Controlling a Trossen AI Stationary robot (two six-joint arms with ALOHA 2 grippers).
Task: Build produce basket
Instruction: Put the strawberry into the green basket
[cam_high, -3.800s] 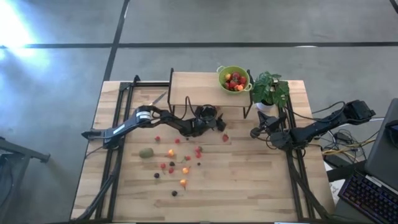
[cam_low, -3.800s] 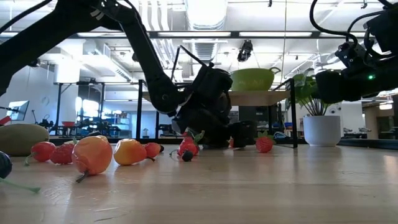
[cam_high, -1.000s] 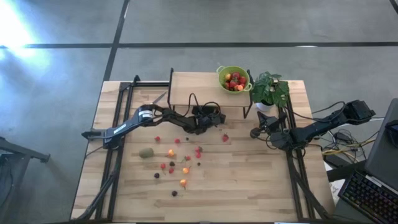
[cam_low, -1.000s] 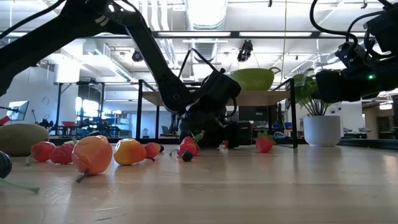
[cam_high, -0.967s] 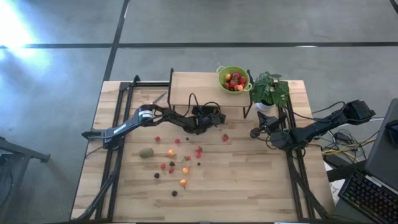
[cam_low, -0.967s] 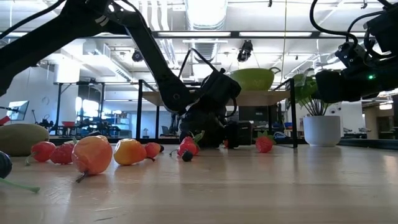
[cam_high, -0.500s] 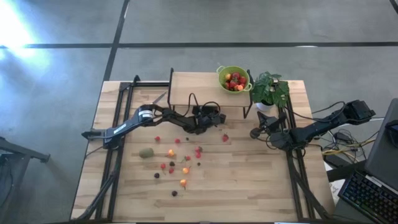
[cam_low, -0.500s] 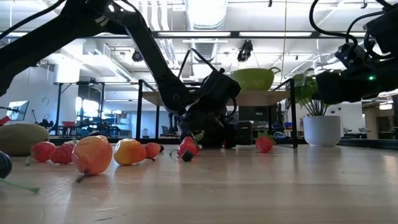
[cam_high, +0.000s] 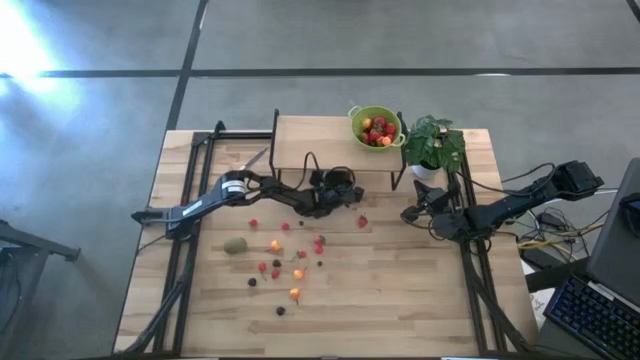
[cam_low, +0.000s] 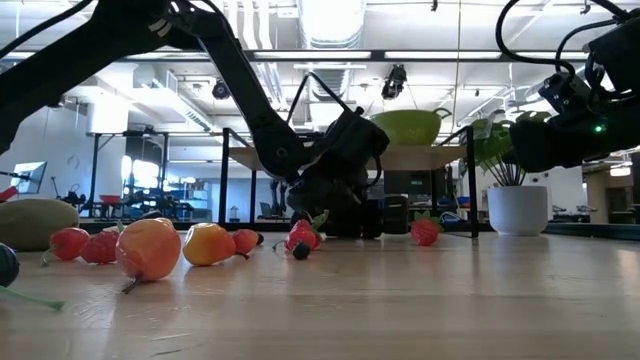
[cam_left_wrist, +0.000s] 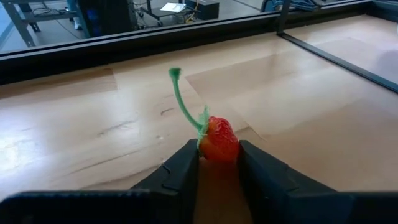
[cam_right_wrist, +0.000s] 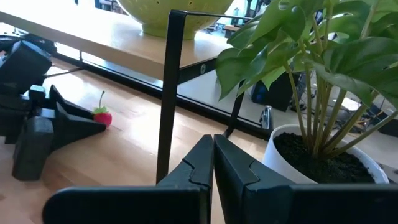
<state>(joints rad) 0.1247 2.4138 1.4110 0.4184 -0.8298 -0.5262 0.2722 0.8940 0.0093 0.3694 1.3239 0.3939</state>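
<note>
One berry: your left gripper (cam_left_wrist: 217, 163) now has its jaws drawn in narrow on a small red berry (cam_left_wrist: 219, 139) with a green stalk; a second ago they stood wider around it.
Where it sits: low at the desk (cam_high: 400, 290), just in front of the raised wooden shelf (cam_high: 310, 145), with the berry seemingly on or barely off the wood.
What changed: only the jaws; the left arm sits in much the same spot under the shelf edge as a moment back.
What it means: you look to have the grasp made, so the carry is the step ahead, judging by the pinch at the fingertips.
Produce basket: the lime-green basket (cam_high: 376, 127) sits on the shelf's right end, beside the potted plant (cam_high: 434, 146), already holding several red and orange fruits.
Path: you must come out from under the shelf and lift over its front edge before reaching the basket rim.
Risk: the berry is held right at the jaw tips, so a quick swing could shake it loose.
Left on the desk: another red berry (cam_high: 362, 221) near the gripper, a scatter of red, orange and dark fruits (cam_high: 290, 262) toward the middle, and the brownish-green kiwi (cam_high: 235, 245).
Right gripper (cam_right_wrist: 213, 152): jaws pressed together on nothing, waiting by the plant pot.
Progress: well short of done, by the count of fruit lying loose.
</note>
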